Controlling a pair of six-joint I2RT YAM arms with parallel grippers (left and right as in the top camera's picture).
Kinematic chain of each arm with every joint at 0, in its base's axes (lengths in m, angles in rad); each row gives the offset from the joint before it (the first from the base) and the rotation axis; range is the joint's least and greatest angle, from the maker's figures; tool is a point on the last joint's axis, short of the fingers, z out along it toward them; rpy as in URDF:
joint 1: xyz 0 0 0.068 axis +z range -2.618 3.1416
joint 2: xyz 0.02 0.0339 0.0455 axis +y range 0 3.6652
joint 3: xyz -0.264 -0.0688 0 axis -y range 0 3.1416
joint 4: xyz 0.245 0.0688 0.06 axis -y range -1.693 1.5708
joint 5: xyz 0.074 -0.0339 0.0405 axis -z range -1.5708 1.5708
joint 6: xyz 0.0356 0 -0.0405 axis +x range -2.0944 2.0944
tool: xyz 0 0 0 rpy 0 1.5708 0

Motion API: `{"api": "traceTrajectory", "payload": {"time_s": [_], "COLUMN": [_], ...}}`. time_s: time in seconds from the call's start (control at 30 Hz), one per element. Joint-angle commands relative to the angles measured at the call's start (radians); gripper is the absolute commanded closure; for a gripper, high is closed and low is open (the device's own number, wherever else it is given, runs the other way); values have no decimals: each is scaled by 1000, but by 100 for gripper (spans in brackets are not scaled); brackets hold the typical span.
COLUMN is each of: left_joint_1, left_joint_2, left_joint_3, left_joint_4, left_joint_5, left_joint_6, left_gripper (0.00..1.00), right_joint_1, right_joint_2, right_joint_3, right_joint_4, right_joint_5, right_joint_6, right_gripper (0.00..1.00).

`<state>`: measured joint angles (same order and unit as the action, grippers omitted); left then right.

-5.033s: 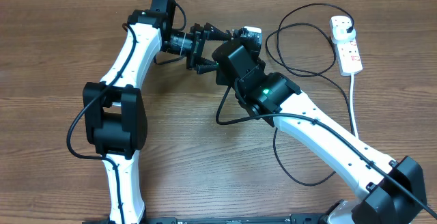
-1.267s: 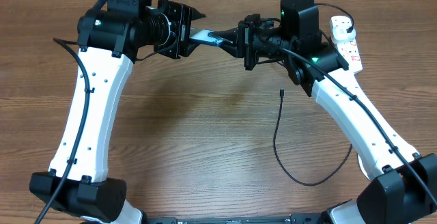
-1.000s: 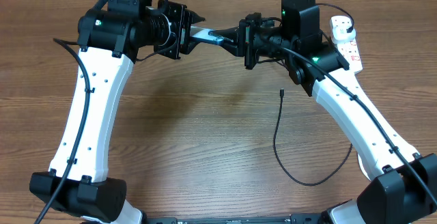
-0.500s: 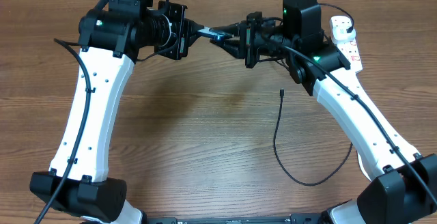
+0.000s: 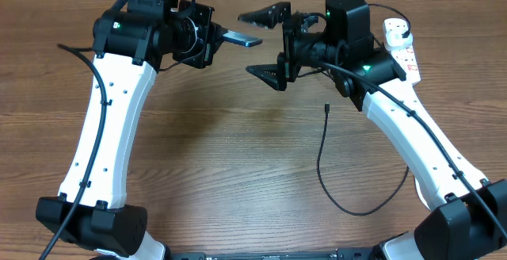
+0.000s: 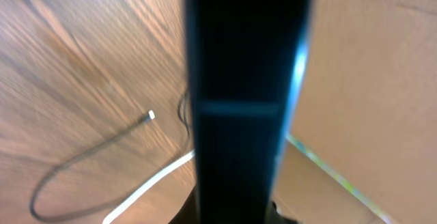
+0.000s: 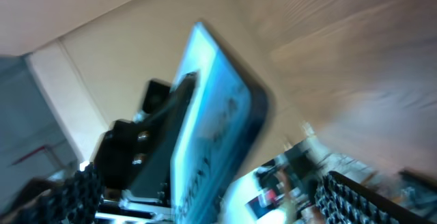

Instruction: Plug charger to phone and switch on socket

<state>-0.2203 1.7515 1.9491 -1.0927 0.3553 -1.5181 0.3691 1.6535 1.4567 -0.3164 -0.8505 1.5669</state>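
The left gripper [image 5: 215, 36] is clenching the phone [image 5: 242, 39] aloft by what seems one end, the right gripper [image 5: 268, 44] gaping empty alongside; so slight a hold risks the phone slipping while the charger [image 5: 326, 109] is lying on the table [image 5: 198, 157]

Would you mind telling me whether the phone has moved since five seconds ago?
Yes. The phone has shifted left, farther from the power strip, and is now held by the left pincer alone.

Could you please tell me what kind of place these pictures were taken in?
Probably a robotics lab or test bench: two robot arms work at a wood-grain table, with only a phone, a black charger cable and a white power strip as props.
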Motion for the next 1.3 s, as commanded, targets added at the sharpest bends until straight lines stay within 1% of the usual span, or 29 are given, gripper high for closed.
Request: {"api": "traceTrajectory", "payload": {"time_s": [0.0, 0.07, 0.2, 0.27, 0.33, 0.4, 0.47, 0.53, 0.6, 0.7, 0.8, 0.9, 1.03, 1.13, 1.27], "left_joint_1": [14, 24, 41, 43, 43, 42, 37, 33, 30, 29, 31, 30, 30, 31, 31], "left_joint_2": [-5, -5, -5, -5, -5, -2, 9, 30, 65, 134, 210, 284, 365, 421, 481], "left_joint_3": [4, 4, 3, 1, 1, -2, -2, -2, -2, -2, -2, -2, -2, -2, -2], "left_joint_4": [-18, -40, -84, -96, -100, -98, -95, -77, -40, 10, 41, 56, 52, 47, 22], "left_joint_5": [-124, -188, -322, -357, -386, -396, -394, -355, -243, 45, 343, 516, 631, 760, 893], "left_joint_6": [110, 174, 353, 430, 507, 562, 601, 679, 817, 1004, 1135, 1201, 1281, 1343, 1350], "left_gripper": [96, 96, 96, 96, 96, 96, 96, 96, 96, 96, 96, 96, 96, 96, 96], "right_joint_1": [-28, -47, -81, -88, -88, -85, -79, -76, -77, -77, -77, -77, -77, -77, -77], "right_joint_2": [-15, -15, -15, -15, -15, -15, -15, -15, -15, -15, -13, -13, -13, -13, -8], "right_joint_3": [24, 24, 24, 24, 24, 21, 16, 7, -7, -35, -51, -56, -59, -64, -95], "right_joint_4": [-92, -193, -398, -491, -595, -686, -749, -783, -793, -785, -784, -782, -782, -780, -756], "right_joint_5": [67, 114, 257, 349, 478, 612, 705, 748, 769, 819, 869, 877, 885, 912, 943], "right_joint_6": [-283, -410, -729, -843, -890, -892, -892, -892, -891, -888, -883, -884, -884, -884, -884], "right_gripper": [0, 0, 0, 0, 0, 0, 0, 0, 0, 0, 0, 0, 0, 0, 0]}}
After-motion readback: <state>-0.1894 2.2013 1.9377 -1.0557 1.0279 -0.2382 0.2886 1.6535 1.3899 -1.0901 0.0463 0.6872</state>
